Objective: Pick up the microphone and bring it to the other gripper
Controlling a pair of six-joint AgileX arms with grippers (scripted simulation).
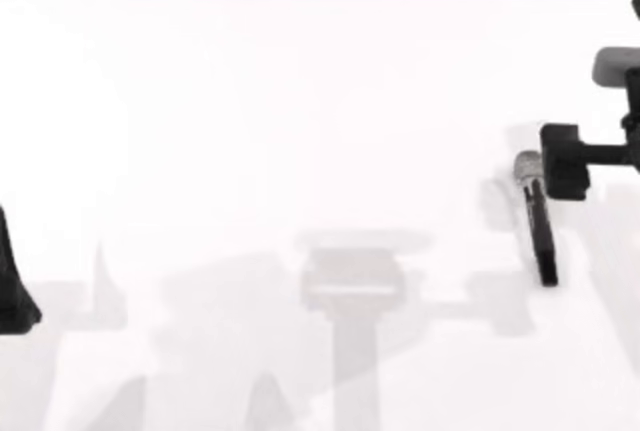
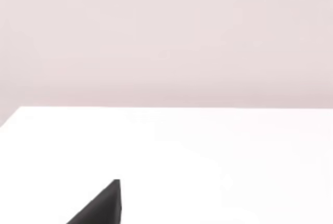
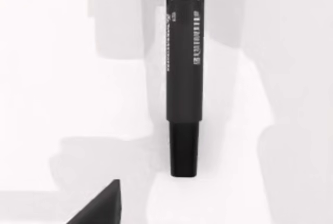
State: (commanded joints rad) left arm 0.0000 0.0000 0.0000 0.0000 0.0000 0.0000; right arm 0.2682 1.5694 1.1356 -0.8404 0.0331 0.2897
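Right tool point(image 1: 563, 161) beside microphone point(image 1: 537, 215), seemingly lifted over white table point(image 1: 250, 101)

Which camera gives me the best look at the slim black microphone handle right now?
The right wrist view: the microphone handle fills it, lying on the white table. The top view shows the whole microphone, small. The left wrist view misses it.

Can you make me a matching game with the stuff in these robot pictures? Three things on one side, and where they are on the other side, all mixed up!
Things:
1. microphone
2. right gripper
3. left gripper

Places:
A. at the table's left edge, far from everything else
B. lying flat on the white table, near its right side
C. over the mesh head end of the lying thing, on the right

Pairs: 1-B, 2-C, 3-A
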